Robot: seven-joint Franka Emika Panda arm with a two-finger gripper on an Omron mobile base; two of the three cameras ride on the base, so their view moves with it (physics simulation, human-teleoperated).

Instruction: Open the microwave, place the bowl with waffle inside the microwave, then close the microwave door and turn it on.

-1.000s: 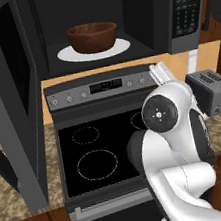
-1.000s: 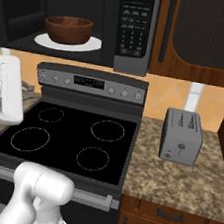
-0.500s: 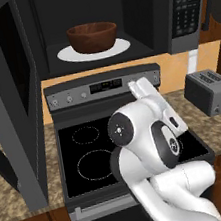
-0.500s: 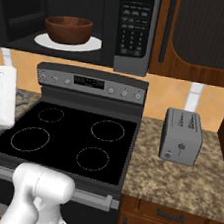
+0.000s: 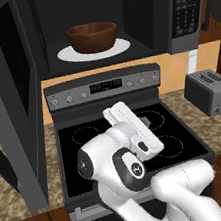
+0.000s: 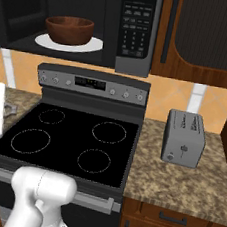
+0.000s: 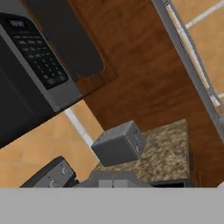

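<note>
One bowl (image 5: 93, 37) is sitting on the white turntable plate (image 5: 73, 54) inside the microwave (image 5: 170, 27), right in the middle of the open cavity. Whether the waffle is lying in it cannot be told from these angles. The microwave door (image 5: 13, 105) is hanging wide open, swung out to the left, its dark glass facing the cavity. The keypad panel (image 6: 136, 30) is standing to the right of the cavity, nothing touching it. The arm is folding low over the stove (image 6: 71, 143), and the pincer (image 7: 113, 180), its dark tips pressed together with nothing between them, is looking toward the toaster (image 7: 119, 144) on the speckled desk (image 7: 168, 148). That toaster is resting to the right of the stove, well apart from the bowl.
</note>
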